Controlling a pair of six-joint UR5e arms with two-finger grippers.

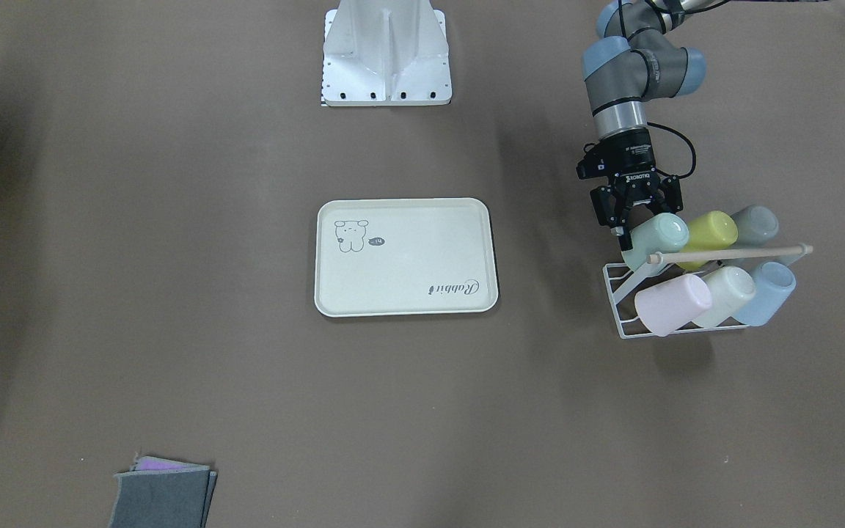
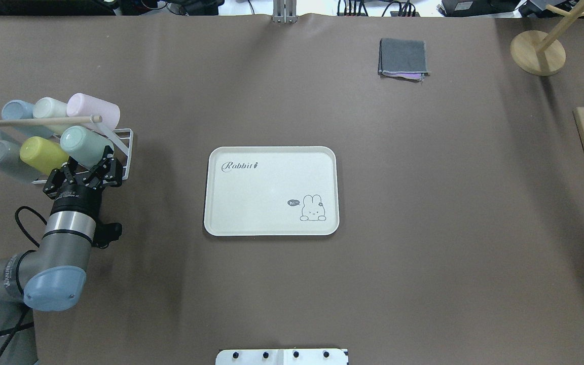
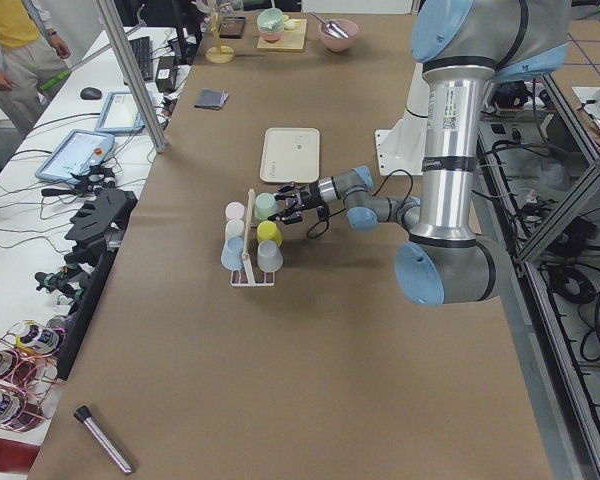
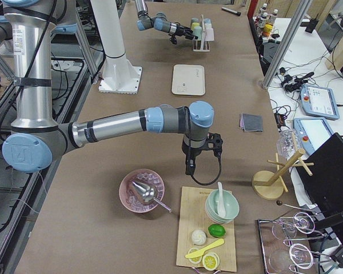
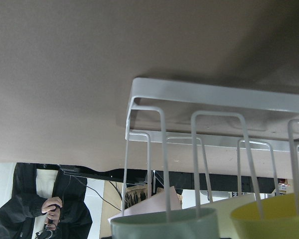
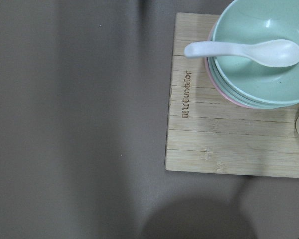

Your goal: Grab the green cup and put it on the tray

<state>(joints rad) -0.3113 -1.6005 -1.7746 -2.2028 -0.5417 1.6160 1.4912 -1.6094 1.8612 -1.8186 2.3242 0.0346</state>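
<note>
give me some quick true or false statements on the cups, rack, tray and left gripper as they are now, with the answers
1. The cream rectangular tray holds no cups. True.
2. The mint-green plastic cup sits in the white wire rack. True.
3. The left gripper is shut on the yellow-green cup. False: it is open, at the mint-green plastic cup.
4. The rack holds four cups. False: six.
5. The folded grey cloth lies on the tray. False: it lies on the table, apart from the tray.

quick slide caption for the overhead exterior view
Left pincer open at the green cup on the white rack, the tray lying apart at mid-table.
</note>
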